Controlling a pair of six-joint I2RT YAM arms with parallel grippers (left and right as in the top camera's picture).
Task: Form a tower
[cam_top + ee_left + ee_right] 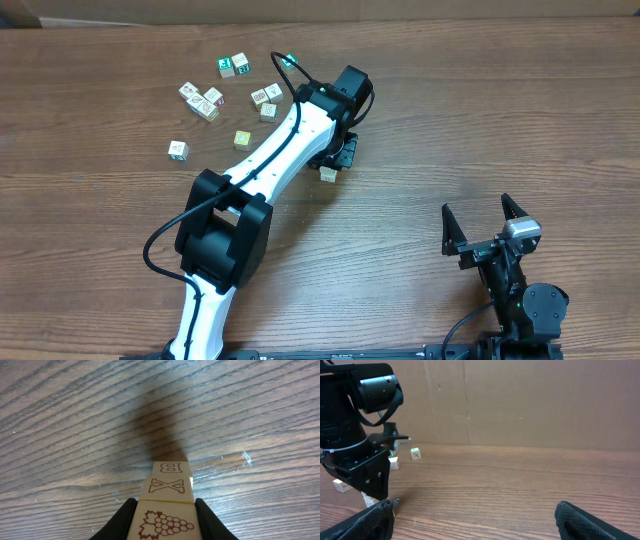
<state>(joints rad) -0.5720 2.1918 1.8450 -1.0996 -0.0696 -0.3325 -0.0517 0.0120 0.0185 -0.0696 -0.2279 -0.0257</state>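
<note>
The left wrist view looks straight down the tower (167,487): a cube marked B at the bottom, one marked X above it, and a pale cube with a red grape drawing (165,522) on top, in line with them. My left gripper (165,501) is shut on the grape cube, a black finger pressed against each side. From overhead the left gripper (335,155) covers the stack, and only a pale cube (327,174) shows below it. My right gripper (480,222) stands open and empty near the front right, far from the tower.
Several loose picture cubes lie at the back left, among them a green-marked one (233,66), a cluster (205,100), a pair (266,100) and two singles (242,139) (177,149). A cardboard wall (520,400) runs behind the table. The white left arm (270,150) crosses the middle.
</note>
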